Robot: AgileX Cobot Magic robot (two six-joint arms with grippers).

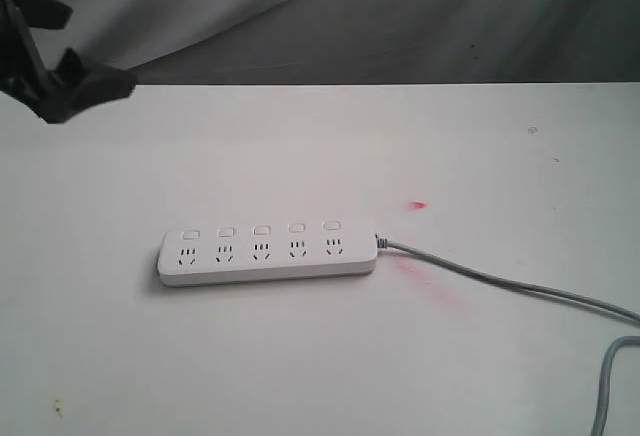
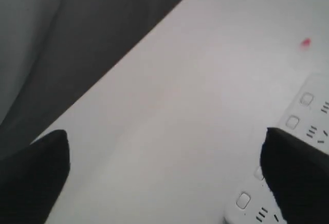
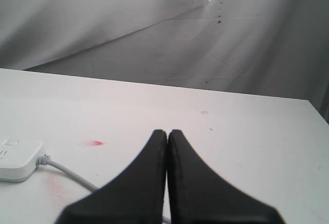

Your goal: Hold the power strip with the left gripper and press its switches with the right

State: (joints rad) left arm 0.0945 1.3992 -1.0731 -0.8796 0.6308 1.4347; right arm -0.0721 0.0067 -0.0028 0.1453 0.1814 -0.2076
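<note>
The white power strip (image 1: 268, 254) lies flat mid-table, its five switches (image 1: 261, 228) in a row along the far side and its grey cable (image 1: 500, 281) running off to the right. My left gripper (image 1: 85, 48) hangs open at the upper left, well above and behind the strip. In the left wrist view the left gripper (image 2: 167, 175) is spread wide over bare table, with the strip (image 2: 308, 116) beside one finger (image 2: 298, 172). My right gripper (image 3: 167, 132) is shut on nothing, off the strip's cable end (image 3: 18, 160). It is out of the exterior view.
The table (image 1: 320, 146) is white, with a small red mark (image 1: 418, 205) and a faint pink smear (image 1: 432, 288) near the cable end. A grey cloth backdrop (image 1: 400, 16) hangs behind the table's far edge. The cable loops back at the lower right (image 1: 610, 386).
</note>
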